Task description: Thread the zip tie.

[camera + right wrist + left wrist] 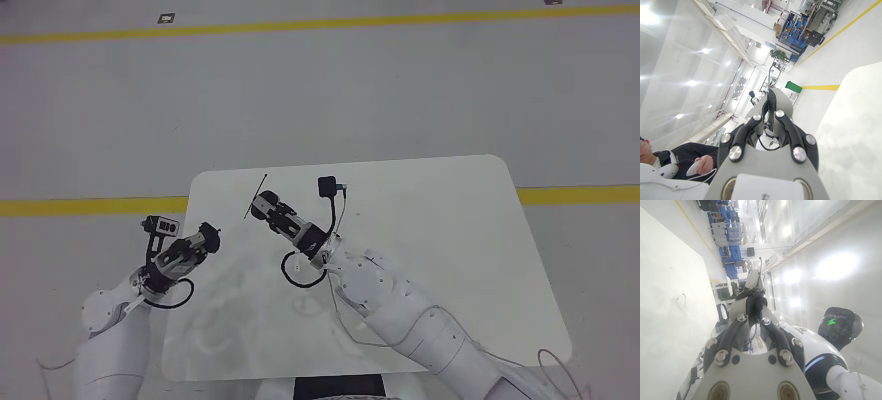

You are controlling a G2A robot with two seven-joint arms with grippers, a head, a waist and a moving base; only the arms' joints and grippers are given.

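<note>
A thin black zip tie (262, 184) is held above the white table (450, 230), near its far left part. My right gripper (259, 207) is shut on it, with both ends sticking out past the fingers. In the right wrist view the zip tie (770, 75) rises from the closed right gripper (770, 92) and ends in a small head. My left gripper (207, 238) hangs over the table's left edge, a short way from the tie and apart from it. In the left wrist view the left gripper (753, 300) is shut with nothing seen between its pads, and the zip tie (760, 266) stands beyond it.
The table's right half (470, 280) is bare. Two thin curved marks (684, 300) show on the tabletop (668, 275) in the left wrist view. The table's rounded corner (849, 75) lies beside the right gripper. Yellow floor lines (90, 206) run past the table.
</note>
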